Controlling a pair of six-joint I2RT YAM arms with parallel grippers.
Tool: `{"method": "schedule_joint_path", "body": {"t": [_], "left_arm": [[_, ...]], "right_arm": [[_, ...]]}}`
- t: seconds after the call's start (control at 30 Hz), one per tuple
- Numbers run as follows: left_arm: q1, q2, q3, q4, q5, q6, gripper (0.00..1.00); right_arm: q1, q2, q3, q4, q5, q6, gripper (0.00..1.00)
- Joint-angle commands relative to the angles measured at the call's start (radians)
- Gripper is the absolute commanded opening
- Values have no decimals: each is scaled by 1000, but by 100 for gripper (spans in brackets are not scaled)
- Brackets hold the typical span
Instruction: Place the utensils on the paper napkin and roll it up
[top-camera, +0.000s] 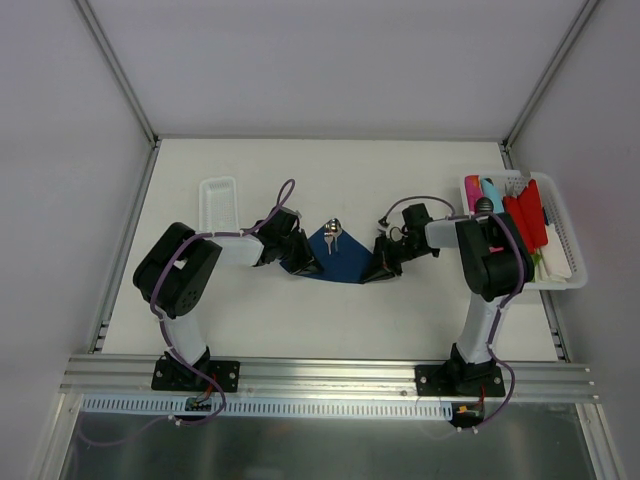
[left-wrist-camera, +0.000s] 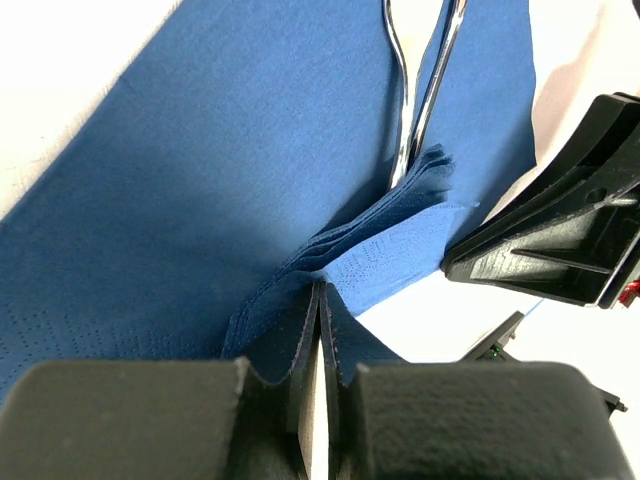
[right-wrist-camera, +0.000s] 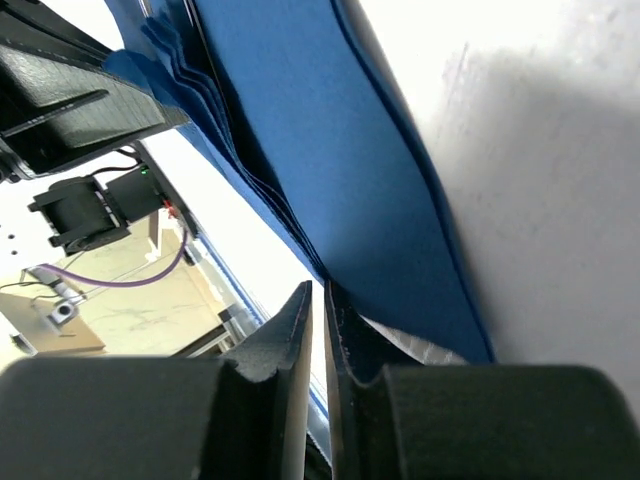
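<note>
Mid-table (top-camera: 300, 320), between the two arms: napkin (top-camera: 342, 264) lies partly lifted, its near edge folded up into a ridge. Utensils (top-camera: 333, 232) sit on its far part, shiny bowl end pointing away from the bases. The left wrist view shows two thin metal handles running side by side on the blue sheet.

Left gripper (left-wrist-camera: 318, 300) – jaws pressed together, pinching the napkin's folded near edge. Several layers bunch into a ridge just ahead of the tips, and that ridge reaches the handles.

Right gripper (right-wrist-camera: 318, 292) – jaws nearly together with only a sliver of gap, and the napkin's folded near edge runs in between the tips. The stacked layers fan out from that pinch point.

The grippers face each other across the napkin, close together; the right one shows at the edge of the left wrist view.

White tray (top-camera: 218, 203) is at far left, beside the left arm. Basket (top-camera: 566, 240) holding coloured plastic pieces is at far right. Both are well apart from the napkin.
</note>
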Motion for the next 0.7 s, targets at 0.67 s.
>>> {"method": "schedule_joint_path", "body": {"t": [0.67], "left_arm": [[16, 2, -26, -112, -72, 43, 0]], "right_arm": [[118, -32, 76, 50, 73, 91, 16]]}}
